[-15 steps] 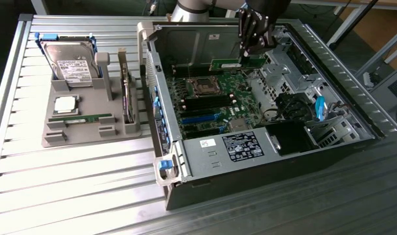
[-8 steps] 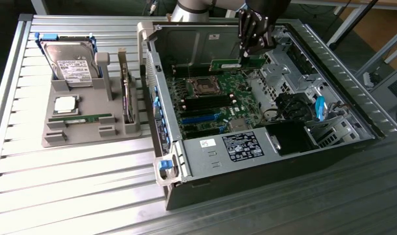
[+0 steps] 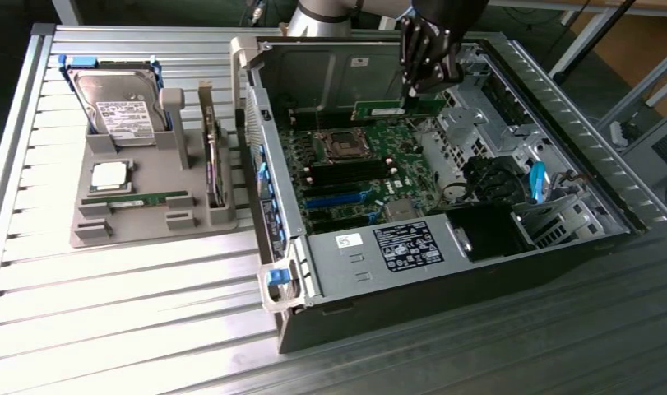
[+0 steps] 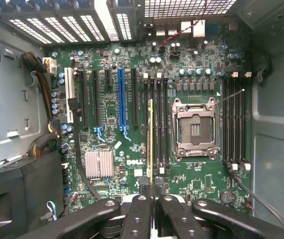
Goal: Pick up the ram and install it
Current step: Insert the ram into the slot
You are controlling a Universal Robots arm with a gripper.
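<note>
The gripper (image 3: pixel 414 87) hangs in the upper middle of the exterior view, reaching down into the open computer case (image 3: pixel 311 74), and its claw is clenched on the ram (image 3: pixel 379 108), a narrow green stick held level and on its long edge just above the motherboard (image 3: pixel 355 185). That edge-down pose looks chosen so that the contact edge faces the board, which is how a memory stick has to meet a socket. In the wrist view the two fingers (image 4: pixel 141 209) pinch the ram (image 4: pixel 151 134) from either flat face, so the camera sees it edge-on as a thin yellowish line running along the black memory slots (image 4: pixel 158 119) beside the open CPU socket (image 4: pixel 196 128). The line appears parallel to those slots and over one of them, which suggests the stick is lined up for seating, though I cannot tell whether it touches the slot yet or hovers just clear of it. A grip near the middle of the stick leaves much of its length free and in sight of the wrist camera. At the exterior view's left, well apart from the case, a grey parts tray (image 3: pixel 146 234) holds each spare in its own shaped recess so it sits at a known place: a second ram stick (image 3: pixel 136 200) lying flat, a square silver CPU chip (image 3: pixel 112 174), a hard drive (image 3: pixel 119 103) propped up, and a dark expansion card (image 3: pixel 215 160) standing on edge.
</note>
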